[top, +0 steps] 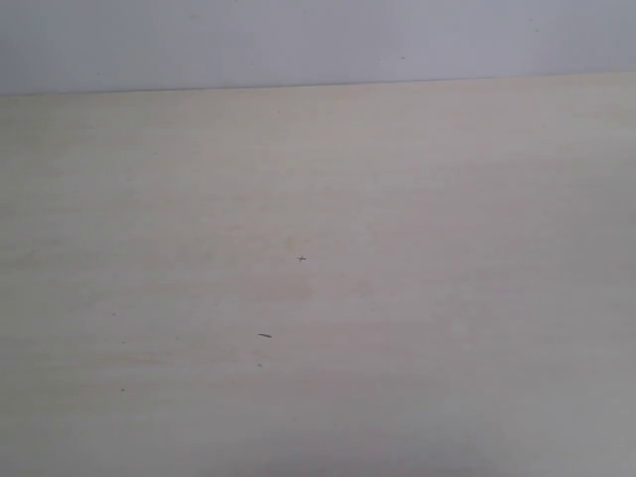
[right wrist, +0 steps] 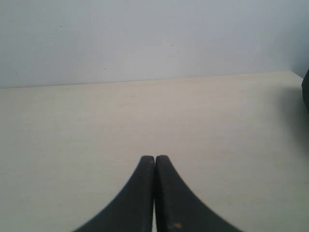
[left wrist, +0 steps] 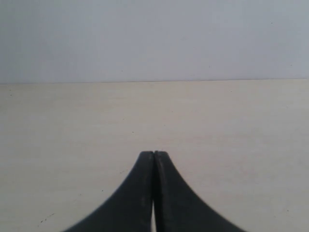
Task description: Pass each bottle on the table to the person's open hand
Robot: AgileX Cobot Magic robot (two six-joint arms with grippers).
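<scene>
Closest in the left wrist view is the left gripper (left wrist: 154,153). Its two black fingers (left wrist: 137,198) are pressed together at the tips, with nothing between them. The right gripper (right wrist: 154,157) looks the same in its own view. Its fingers are together too and hold nothing.

Under and past both grippers lies the table (top: 427,298). It is wide, flat and pale beige, with faint wood lines. Near the front of it in the exterior view is a short dark streak (top: 264,336). A bit farther back, about in the middle, is a tiny cross mark (top: 301,259). A few small dark specks sit off to the left.

I cannot tell from these views where the bottles are.

At one edge of the right wrist view there is a dark shape (right wrist: 305,92), too cut off to tell what it is.

Farthest back, the table ends in a straight edge against a plain grey-white wall (top: 318,40).
</scene>
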